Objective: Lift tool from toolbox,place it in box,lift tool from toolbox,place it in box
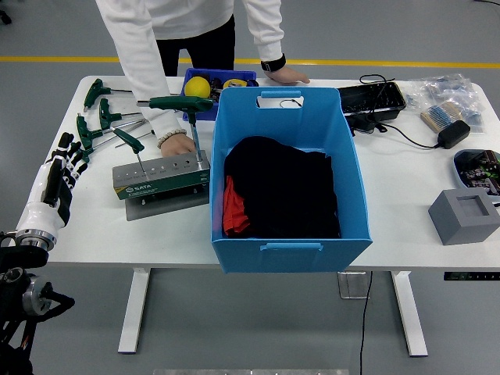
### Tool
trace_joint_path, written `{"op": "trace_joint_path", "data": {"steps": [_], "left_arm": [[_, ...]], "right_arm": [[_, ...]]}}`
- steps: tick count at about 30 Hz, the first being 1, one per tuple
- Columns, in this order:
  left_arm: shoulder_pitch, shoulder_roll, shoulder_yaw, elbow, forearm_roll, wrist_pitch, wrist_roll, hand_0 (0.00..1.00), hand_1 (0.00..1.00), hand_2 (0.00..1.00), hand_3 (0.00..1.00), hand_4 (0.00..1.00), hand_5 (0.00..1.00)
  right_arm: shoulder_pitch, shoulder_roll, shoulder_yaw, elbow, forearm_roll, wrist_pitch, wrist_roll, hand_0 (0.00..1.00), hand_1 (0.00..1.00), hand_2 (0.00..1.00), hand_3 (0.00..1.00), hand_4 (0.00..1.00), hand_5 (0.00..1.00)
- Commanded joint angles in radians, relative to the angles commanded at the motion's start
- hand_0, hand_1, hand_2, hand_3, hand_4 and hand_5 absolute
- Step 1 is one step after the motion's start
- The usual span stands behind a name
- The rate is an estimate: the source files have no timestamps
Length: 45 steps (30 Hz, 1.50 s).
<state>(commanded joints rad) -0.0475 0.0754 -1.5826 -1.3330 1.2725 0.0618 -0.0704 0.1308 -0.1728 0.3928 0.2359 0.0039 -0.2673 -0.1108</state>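
Note:
A grey tool stand (160,179) sits on the table left of the blue box (285,180). Two green T-handle wrenches stand in it, a large one (182,104) and a small one (129,141). More green T-handle wrenches (101,117) lie at the table's left. The box holds black and red cloth (277,195). My left hand (61,173) rests at the table's left edge, fingers spread, holding nothing. A person (180,31) at the far side has one hand (178,144) on the stand's back and the other hand (287,75) on the table behind the box.
A small blue bin (205,84) with yellow items stands behind the stand. A black tray (371,99), cables, a black adapter (453,133) and bagged parts (445,98) lie at the back right. A grey block (466,216) sits at the right edge.

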Motion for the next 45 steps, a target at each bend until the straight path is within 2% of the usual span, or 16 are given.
{"op": "trace_joint_path", "data": {"steps": [1, 5, 6, 12, 13, 18, 21, 26, 30, 31, 34, 36, 37, 42, 43, 45], "left_arm": [[-0.005, 0.006, -0.002, -0.011, 0.039, 0.004, 0.003, 0.964, 0.998, 0.998, 0.998, 0.998, 0.813], [-0.044, 0.046, 0.012, -0.075, 0.208, -0.017, -0.01, 0.964, 0.998, 0.998, 0.998, 0.998, 0.813], [-0.063, 0.064, 0.031, -0.093, 0.253, -0.025, -0.019, 0.998, 0.998, 0.998, 0.998, 0.998, 0.711], [-0.183, 0.136, 0.141, -0.113, 0.5, -0.038, -0.039, 0.998, 0.998, 0.998, 0.998, 0.998, 0.711], [-0.218, 0.151, 0.166, -0.108, 0.545, -0.045, -0.035, 0.998, 0.998, 0.998, 0.998, 0.998, 0.629], [-0.342, 0.176, 0.248, -0.095, 0.752, -0.105, 0.015, 0.998, 0.998, 0.998, 0.998, 0.998, 0.629], [-0.407, 0.181, 0.311, -0.076, 0.85, -0.147, 0.063, 0.998, 0.998, 0.998, 0.998, 0.998, 0.6], [-0.488, 0.165, 0.408, -0.033, 0.907, -0.195, 0.163, 0.998, 0.998, 0.998, 0.998, 0.998, 0.603], [-0.531, 0.14, 0.469, 0.01, 0.914, -0.188, 0.238, 0.998, 0.998, 0.998, 0.998, 0.998, 0.603], [-0.54, 0.134, 0.48, 0.022, 0.916, -0.182, 0.253, 0.924, 0.998, 0.992, 0.982, 0.998, 0.608], [-0.565, 0.119, 0.505, 0.061, 0.918, -0.179, 0.29, 0.924, 0.998, 0.992, 0.982, 0.998, 0.608], [-0.579, 0.112, 0.514, 0.085, 0.917, -0.18, 0.306, 0.924, 0.998, 0.992, 0.982, 0.998, 0.608], [-0.588, 0.108, 0.52, 0.101, 0.917, -0.18, 0.316, 0.885, 0.947, 0.933, 0.919, 0.998, 0.621], [-0.621, 0.093, 0.545, 0.163, 0.917, -0.174, 0.343, 0.885, 0.947, 0.933, 0.919, 0.998, 0.621], [-0.623, 0.091, 0.548, 0.168, 0.918, -0.174, 0.345, 0.709, 0.759, 0.756, 0.77, 0.998, 0.656], [-0.638, 0.087, 0.56, 0.196, 0.93, -0.169, 0.351, 0.709, 0.759, 0.756, 0.77, 0.998, 0.656]], "right_arm": [[0.0, 0.0, 0.001, 0.0, -0.001, 0.0, 0.0, 0.629, 0.605, 0.679, 0.549, 0.764, 0.666], [-0.001, 0.0, 0.003, 0.0, -0.004, 0.001, -0.001, 0.629, 0.605, 0.679, 0.549, 0.764, 0.666], [-0.002, 0.0, 0.005, -0.001, -0.006, 0.001, -0.002, 0.63, 0.605, 0.679, 0.549, 0.764, 0.667], [-0.006, 0.002, 0.015, -0.002, -0.013, -0.001, -0.004, 0.63, 0.605, 0.679, 0.549, 0.764, 0.667], [-0.007, 0.003, 0.02, -0.003, -0.017, -0.002, -0.005, 0.631, 0.605, 0.679, 0.549, 0.765, 0.665], [-0.011, 0.005, 0.032, -0.004, -0.03, -0.003, -0.01, 0.631, 0.605, 0.679, 0.549, 0.765, 0.665], [-0.012, 0.004, 0.036, -0.004, -0.034, -0.003, -0.011, 0.631, 0.605, 0.68, 0.549, 0.764, 0.666], [-0.012, 0.003, 0.047, -0.003, -0.054, -0.003, -0.018, 0.631, 0.605, 0.68, 0.549, 0.765, 0.667], [-0.012, 0.002, 0.051, -0.003, -0.061, -0.002, -0.02, 0.631, 0.605, 0.68, 0.549, 0.765, 0.667], [-0.012, 0.001, 0.052, -0.003, -0.065, -0.002, -0.022, 0.631, 0.605, 0.68, 0.549, 0.765, 0.667], [-0.01, 0.0, 0.056, -0.003, -0.072, -0.001, -0.024, 0.631, 0.605, 0.68, 0.549, 0.765, 0.667], [-0.008, -0.001, 0.056, -0.003, -0.073, -0.001, -0.025, 0.631, 0.605, 0.68, 0.549, 0.765, 0.667], [-0.007, -0.002, 0.054, -0.003, -0.07, 0.0, -0.024, 0.632, 0.605, 0.68, 0.549, 0.766, 0.666], [-0.003, -0.005, 0.048, -0.004, -0.061, 0.003, -0.022, 0.632, 0.605, 0.68, 0.549, 0.766, 0.666], [-0.002, -0.005, 0.048, -0.004, -0.061, 0.003, -0.021, 0.632, 0.605, 0.68, 0.549, 0.766, 0.665], [-0.001, -0.007, 0.047, -0.004, -0.059, 0.004, -0.021, 0.632, 0.605, 0.68, 0.549, 0.766, 0.665]]}}
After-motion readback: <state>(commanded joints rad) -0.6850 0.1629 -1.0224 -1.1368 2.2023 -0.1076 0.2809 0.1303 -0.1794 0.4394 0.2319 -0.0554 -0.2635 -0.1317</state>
